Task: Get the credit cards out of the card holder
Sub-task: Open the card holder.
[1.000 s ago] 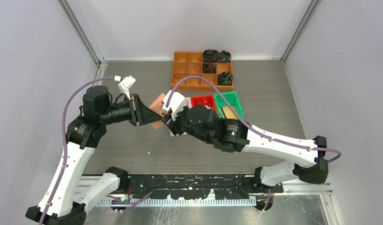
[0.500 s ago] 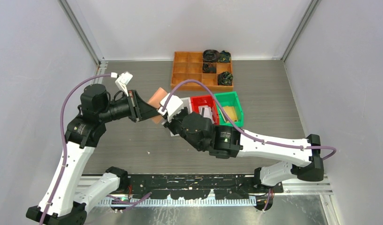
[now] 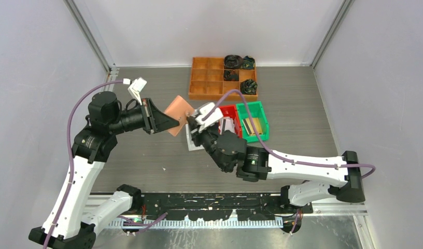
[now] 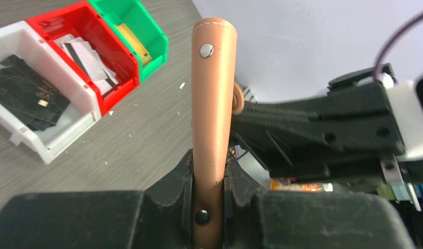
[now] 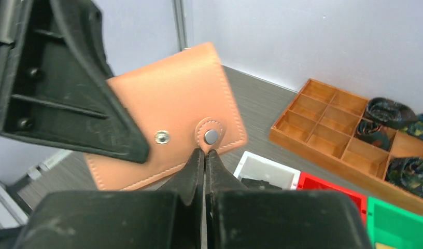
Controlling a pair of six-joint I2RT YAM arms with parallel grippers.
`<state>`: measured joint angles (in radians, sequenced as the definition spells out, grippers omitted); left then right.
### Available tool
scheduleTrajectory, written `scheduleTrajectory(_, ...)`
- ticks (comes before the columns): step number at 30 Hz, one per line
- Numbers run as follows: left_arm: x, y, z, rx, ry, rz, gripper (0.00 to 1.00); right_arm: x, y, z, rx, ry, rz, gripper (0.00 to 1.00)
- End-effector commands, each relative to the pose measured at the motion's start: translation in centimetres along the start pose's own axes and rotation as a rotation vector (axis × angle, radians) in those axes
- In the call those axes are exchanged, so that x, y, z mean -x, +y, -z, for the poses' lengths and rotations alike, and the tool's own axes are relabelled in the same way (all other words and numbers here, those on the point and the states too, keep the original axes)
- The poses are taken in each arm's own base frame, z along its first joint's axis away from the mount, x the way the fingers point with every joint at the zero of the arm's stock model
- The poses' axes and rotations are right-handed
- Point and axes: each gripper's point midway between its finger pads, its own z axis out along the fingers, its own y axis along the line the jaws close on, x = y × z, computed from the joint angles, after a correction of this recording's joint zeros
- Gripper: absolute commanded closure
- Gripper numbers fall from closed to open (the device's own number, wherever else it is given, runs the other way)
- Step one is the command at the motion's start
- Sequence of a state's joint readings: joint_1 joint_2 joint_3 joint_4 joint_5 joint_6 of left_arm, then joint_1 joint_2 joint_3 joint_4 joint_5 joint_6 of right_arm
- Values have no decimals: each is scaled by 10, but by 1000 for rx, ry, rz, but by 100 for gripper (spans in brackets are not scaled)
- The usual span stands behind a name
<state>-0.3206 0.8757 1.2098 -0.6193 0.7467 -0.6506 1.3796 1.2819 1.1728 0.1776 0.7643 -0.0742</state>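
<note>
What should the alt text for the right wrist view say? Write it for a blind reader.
A closed salmon-pink card holder is held in the air, clamped at its left by the left gripper, while the right gripper is shut at the edge of its snap tab. An orange compartment tray lies behind.

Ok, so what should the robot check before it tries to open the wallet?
1. Left gripper clamped tight on the card holder: ok.
2. Card holder lifted off the table: ok.
3. Right gripper closed at the strap tab: ok.
4. Tab really pinched between its fingers: cannot tell, as the tips meet right at the tab's edge.
5. Card holder open so that cards can come out: not ok, it is folded flat.
6. White bin and red bin close by for the cards: ok.
</note>
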Motion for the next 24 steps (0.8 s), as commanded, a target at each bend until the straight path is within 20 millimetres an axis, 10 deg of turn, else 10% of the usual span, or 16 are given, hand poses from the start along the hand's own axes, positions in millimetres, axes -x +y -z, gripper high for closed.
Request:
scheduleTrajectory(1,-11,-66,26,-240,76,-51,100,28,-54,11,-208,-125,-246,99)
scheduleTrajectory(6,-7,-66,25,-234,59,-69,100,29,-35,17,-67,-141,-331,97)
scheduleTrajectory(13,6,-67,28,-204,1,-208,100,50,-39,44,46,-187,-478,18)
scheduleTrajectory(18,6,-73,31,-238,14,-268,100,63,-62,47,64,-160,-652,9)
scheduleTrajectory(24,1,-87,37,-307,50,-246,100,79,-15,54,511,-52,-678,11)
